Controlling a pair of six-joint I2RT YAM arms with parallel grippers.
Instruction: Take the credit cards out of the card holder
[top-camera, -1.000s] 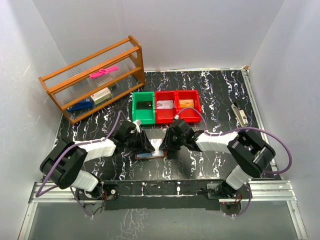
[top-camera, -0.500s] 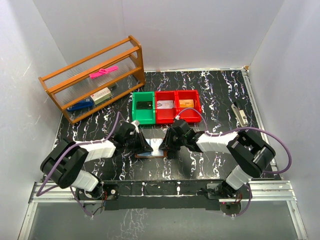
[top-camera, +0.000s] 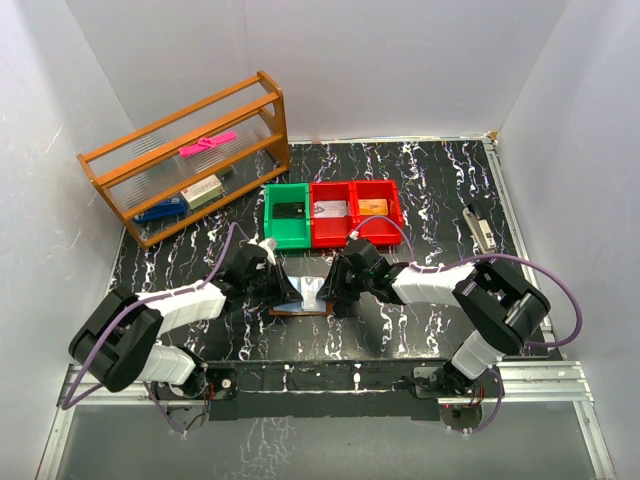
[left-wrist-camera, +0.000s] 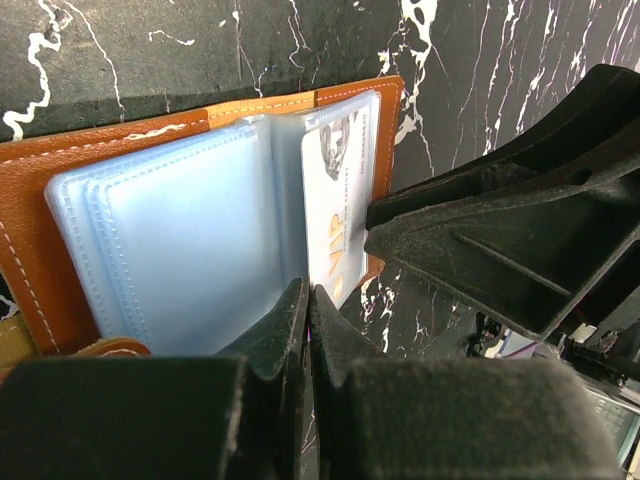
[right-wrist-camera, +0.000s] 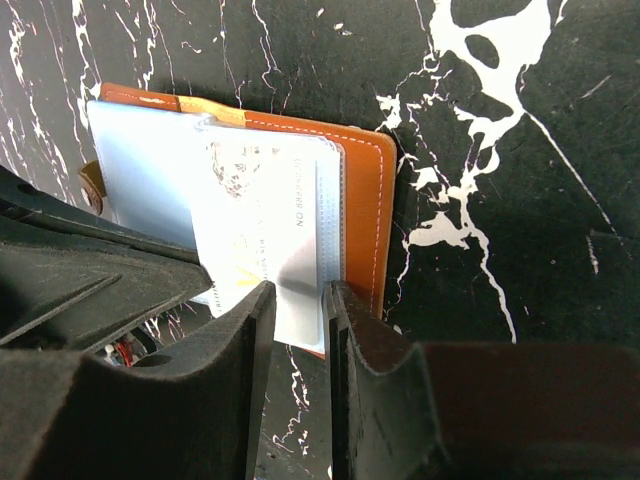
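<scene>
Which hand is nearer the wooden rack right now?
Left. The left hand sits at the card holder's left side, toward the wooden rack; the right hand is at its right side, farther off.

I'm looking at a black marbled counter (top-camera: 430, 180). Taking the green bin (top-camera: 268, 215) as my mark, two red bins (top-camera: 330, 187) sit touching its right side. A wooden rack (top-camera: 190, 138) stands to its left. Far to its right lies what may be a stapler (top-camera: 480, 226).

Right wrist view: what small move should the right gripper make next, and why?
Probably close the right gripper on the white card: its near edge sits between the open jaws, still in the card holder, while the left gripper is shut at the sleeves.
</scene>
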